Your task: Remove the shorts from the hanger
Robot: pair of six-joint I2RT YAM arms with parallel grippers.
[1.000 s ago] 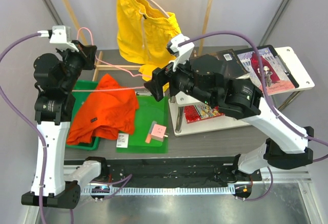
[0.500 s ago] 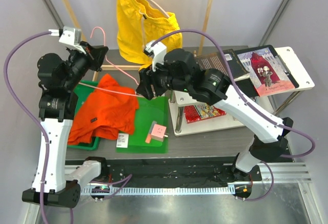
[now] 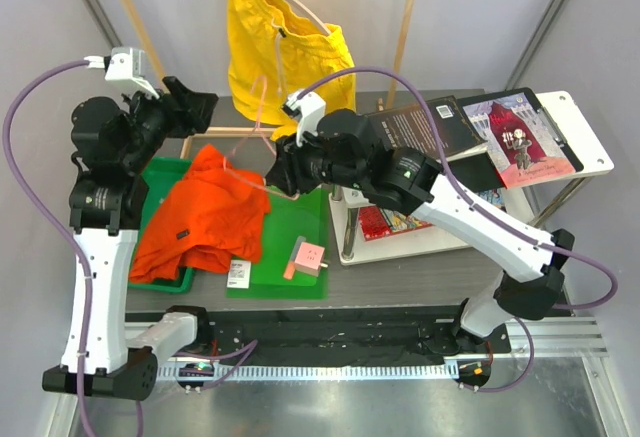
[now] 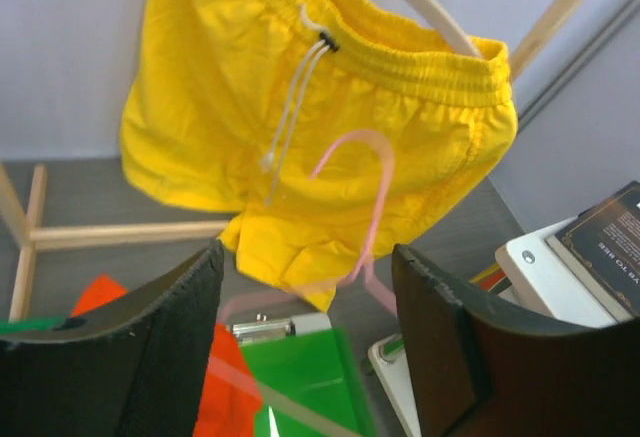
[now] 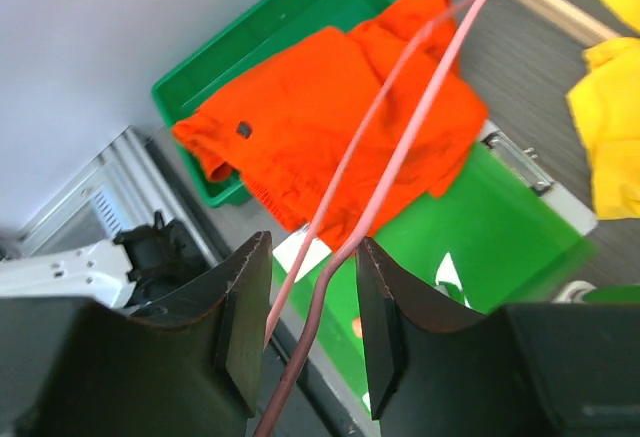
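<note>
**A:** From above, how do the arms stand?

**B:** The left arm stands tall with its elbow high. The left gripper (image 3: 198, 107) is lifted toward the yellow shorts (image 3: 270, 52), which hang on a white hanger (image 3: 300, 9) at the back. The right arm stretches leftward over the table. The right gripper (image 3: 275, 172) is high above the top edge of the orange shorts (image 3: 205, 212). That pair is on no hanger and lies spread over a green bin (image 3: 160, 172).

**A:** And the left wrist camera?

**B:** Its fingers (image 4: 130, 357) are spread wide and touch nothing. Past the gap is the yellow pair, white drawstring dangling, waistband on its hanger. In front of it is the blurred hook of a pink hanger (image 4: 379, 202), in the air.

**A:** The right wrist camera?

**B:** The fingers (image 5: 245, 327) are drawn in close. The pink wire runs down between them, and they grip it near its bend. Below lie the orange pair in the bin and a green board (image 5: 500, 227) just beside it.
</note>
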